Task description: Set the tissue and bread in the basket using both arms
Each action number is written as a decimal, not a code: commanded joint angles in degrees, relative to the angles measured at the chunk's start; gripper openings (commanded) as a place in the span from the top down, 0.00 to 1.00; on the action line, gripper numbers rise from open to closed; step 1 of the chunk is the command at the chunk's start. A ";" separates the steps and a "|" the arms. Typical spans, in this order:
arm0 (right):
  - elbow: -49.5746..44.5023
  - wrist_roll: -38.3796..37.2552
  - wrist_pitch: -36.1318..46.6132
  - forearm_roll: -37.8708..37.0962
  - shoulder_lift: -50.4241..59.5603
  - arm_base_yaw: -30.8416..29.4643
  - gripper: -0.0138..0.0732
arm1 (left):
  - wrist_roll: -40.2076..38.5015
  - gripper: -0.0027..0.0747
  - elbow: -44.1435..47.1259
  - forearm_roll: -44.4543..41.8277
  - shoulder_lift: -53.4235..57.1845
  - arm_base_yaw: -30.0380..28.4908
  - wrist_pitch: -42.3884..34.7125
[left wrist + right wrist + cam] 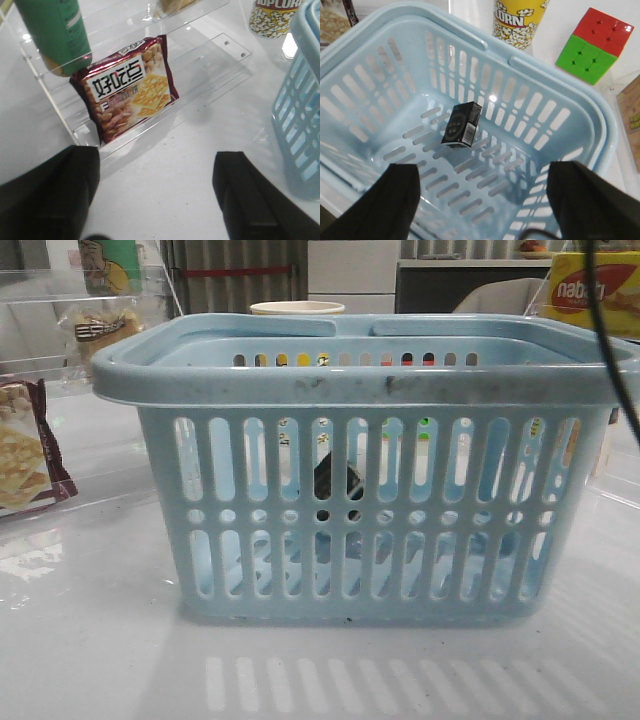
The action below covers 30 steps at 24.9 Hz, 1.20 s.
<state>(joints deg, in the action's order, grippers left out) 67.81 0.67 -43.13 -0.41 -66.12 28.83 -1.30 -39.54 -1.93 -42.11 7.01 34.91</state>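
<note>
Since the left gripper (156, 197) hangs spread and empty over bare table with the maroon cracker packet (131, 87) straight ahead at 12 o'clock, the main risk as I judge it is a wrong pick: the bread (100, 326) sits higher on the clear acrylic shelf (215, 60), at about 10 o'clock from the basket (360, 390) in the front view, well apart from these fingers. The shelf walls are nearly invisible, so a finger could strike an edge on approach; the bread's slick wrapper may also slip from a shallow pinch. The right gripper (482, 202) is likewise spread, holding nothing, poised above the basket interior; a black cable (610, 350) drapes across the rim at 3 o'clock and could snag a handle. Contents: the basket holds one small black box (462, 124), lying tilted on the floor near centre. Whether that is the tissue I cannot tell. No bread inside yet. A popcorn cup (517, 22) stands outside, just behind the far wall.
</note>
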 commanded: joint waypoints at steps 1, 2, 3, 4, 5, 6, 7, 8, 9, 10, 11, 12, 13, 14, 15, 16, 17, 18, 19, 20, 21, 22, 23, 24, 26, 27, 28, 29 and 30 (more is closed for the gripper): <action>-3.73 0.43 4.88 -1.07 7.18 -0.01 0.12 | 0.02 0.27 -5.02 -0.65 -4.62 1.88 -7.25; -5.18 0.43 5.05 -1.07 8.69 -0.01 0.12 | 0.02 0.27 -6.39 -0.59 -6.77 2.00 -8.16; -6.56 0.43 4.99 -1.07 10.30 -0.01 0.12 | 0.02 0.27 -7.61 -0.59 -9.05 2.00 -9.10; -7.71 0.43 4.99 -1.07 11.69 -0.01 0.12 | 0.02 0.27 -9.16 -0.59 -11.10 2.00 -9.87; -8.62 0.43 4.99 -1.07 12.83 -0.01 0.12 | 0.02 0.27 -10.83 -0.59 -13.60 2.00 -10.46; -9.18 0.43 4.99 -1.07 13.45 -0.01 0.12 | 0.02 0.27 -12.34 -0.69 -16.15 2.00 -10.66; -9.36 0.43 4.48 -1.07 13.88 -0.01 0.12 | 0.02 0.26 -14.31 -1.09 -18.32 2.00 -10.66; -9.36 0.43 3.68 -1.01 14.06 -0.01 0.12 | 0.02 0.23 -16.25 -1.36 -20.89 2.00 -10.66; -9.36 0.43 3.06 -1.01 14.13 -0.01 0.12 | 0.02 0.19 -18.23 -1.50 -23.53 2.00 -10.71; -9.36 0.43 2.67 -1.01 14.07 -0.01 0.12 | 0.02 0.17 -20.00 -1.50 -25.71 2.00 -10.71; -9.36 0.43 2.48 -1.01 14.06 -0.01 0.12 | 0.02 0.15 -22.43 -1.50 -28.76 2.00 -10.80; -9.36 0.43 2.48 -1.01 14.06 -0.01 0.12 | 0.02 0.16 -24.23 -1.50 -31.38 2.00 -10.80; -9.36 0.43 2.48 -1.01 14.06 -0.01 0.12 | 0.02 0.16 -26.34 -1.50 -33.56 2.00 -10.80; -9.36 0.43 2.48 -1.01 14.06 -0.01 0.12 | 0.02 0.16 -28.48 -1.62 -36.10 2.00 -10.80; -9.36 0.43 2.48 -1.01 14.06 -0.01 0.12 | 0.02 0.16 -30.60 -1.75 -38.65 2.00 -11.09; -9.36 0.43 2.48 -1.01 14.06 -0.01 0.12 | 0.02 0.16 -32.29 -2.15 -40.73 2.00 -11.60; -9.36 0.43 2.48 -1.01 14.06 -0.01 0.12 | 0.02 0.16 -34.57 -3.13 -43.58 2.00 -12.31; -9.36 0.43 2.48 -1.01 14.06 -0.01 0.12 | 0.02 0.16 -36.44 -3.90 -45.89 2.00 -13.08; -9.36 0.43 2.48 -1.01 14.06 -0.01 0.12 | 0.02 0.16 -37.89 -4.67 -47.73 2.00 -14.05; -9.36 0.43 2.48 -1.01 14.06 -0.01 0.12 | 0.02 0.16 -39.63 -5.48 -49.92 2.00 -14.72; -9.36 0.43 2.48 -1.01 14.06 -0.01 0.12 | 0.02 0.16 -41.27 -5.76 -52.05 2.00 -15.37; -9.36 0.43 2.48 -1.01 14.06 -0.01 0.12 | 0.02 0.16 -42.61 -6.36 -53.77 2.00 -15.96; -9.36 0.43 2.48 -1.01 14.06 -0.01 0.12 | 0.02 0.16 -44.45 -7.62 -56.16 2.00 -16.32; -9.36 0.43 2.48 -1.01 14.06 -0.01 0.12 | 0.02 0.16 -45.67 -9.16 -57.77 2.00 -16.70; -9.36 0.43 2.48 -1.01 14.06 -0.01 0.12 | 0.02 0.16 -48.03 -11.97 -61.11 2.00 -18.13; -9.36 0.43 2.48 -1.01 14.06 -0.01 0.12 | 0.02 0.16 -49.22 -12.75 -62.79 2.00 -18.66; -9.36 0.43 2.48 -1.01 14.06 -0.01 0.12 | 0.02 0.16 -50.29 -13.28 -64.36 2.00 -19.76; -9.36 0.43 2.48 -1.01 14.06 -0.01 0.12 | 0.02 0.16 -51.03 -13.42 -65.59 1.88 -21.33; -9.36 0.43 2.48 -1.01 14.06 -0.01 0.12 | 0.02 0.16 -51.65 -13.42 -66.91 1.88 -22.69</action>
<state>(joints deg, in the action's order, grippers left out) 57.10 0.67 -44.50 -0.56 -52.84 28.83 -1.30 -87.91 -14.28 -109.89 8.75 19.00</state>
